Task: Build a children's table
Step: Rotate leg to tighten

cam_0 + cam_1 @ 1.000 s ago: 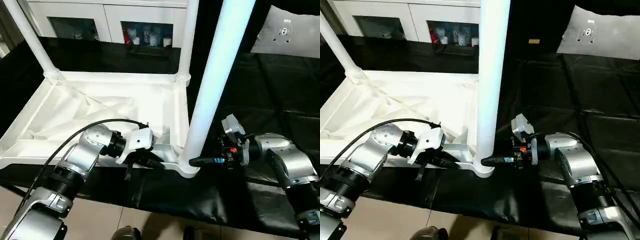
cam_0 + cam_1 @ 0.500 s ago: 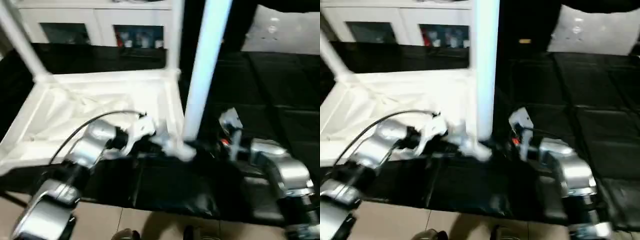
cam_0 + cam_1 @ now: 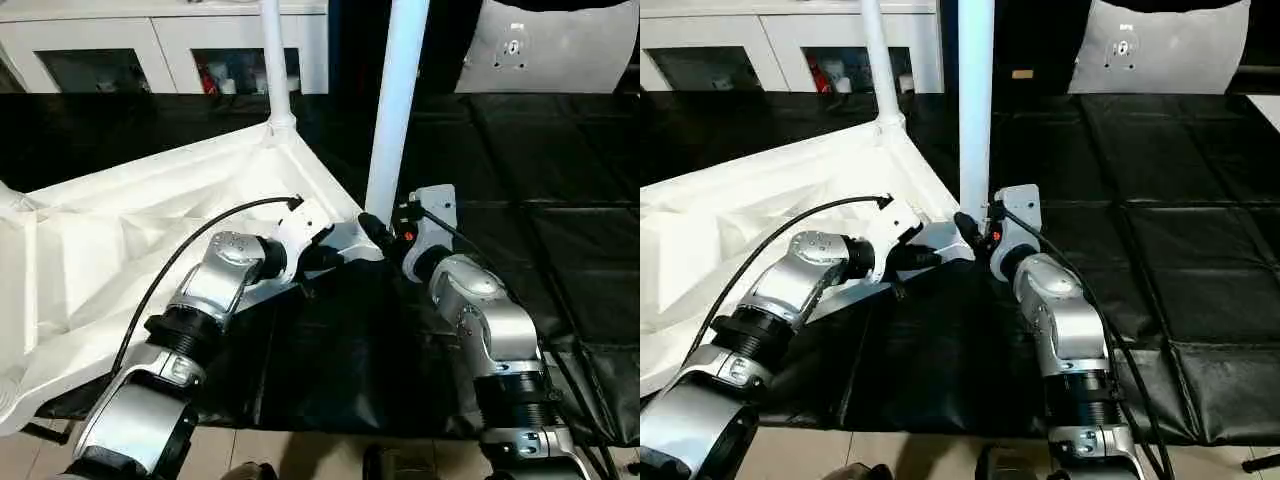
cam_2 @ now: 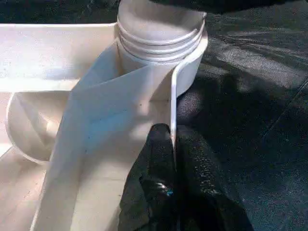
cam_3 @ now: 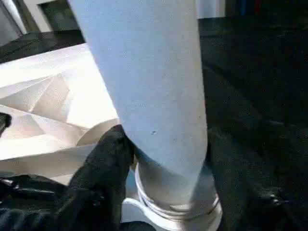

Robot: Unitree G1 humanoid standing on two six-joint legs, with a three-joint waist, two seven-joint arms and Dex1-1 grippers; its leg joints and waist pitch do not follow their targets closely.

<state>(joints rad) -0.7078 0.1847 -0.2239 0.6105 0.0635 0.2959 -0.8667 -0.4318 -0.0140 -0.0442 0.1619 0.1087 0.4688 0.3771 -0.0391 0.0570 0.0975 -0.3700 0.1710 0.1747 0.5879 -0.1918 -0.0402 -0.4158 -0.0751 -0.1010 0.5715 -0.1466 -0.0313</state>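
Handling: judging by its thin moulded walls, the children's table is light and stiff hollow plastic, smooth enough to slip; it lies upside down on the black mat, ribbed underside up.
Table place: the near corner socket sits just ahead of both grippers, between them; the rest of the top spreads away behind the left gripper.
Best hold, top: the thin rim wall beside the socket, where a pinch cannot crush anything.
Best hold, leg: low on the near leg, just above its threaded collar, where the taper is widest and a turn likely bites best.
Left gripper: pressed together on the rim wall, one finger each side, just short of the socket.
Left arm pose: forearm reaches forward and inward over the table's edge, wrist bent toward the corner.
Right gripper: spread around the foot of the near leg; one black finger lies against its side, the other side's contact I cannot tell.
Right arm pose: forearm runs straight ahead, wrist angled in toward the leg.
Far leg: stands upright in the far corner, well beyond both grippers.
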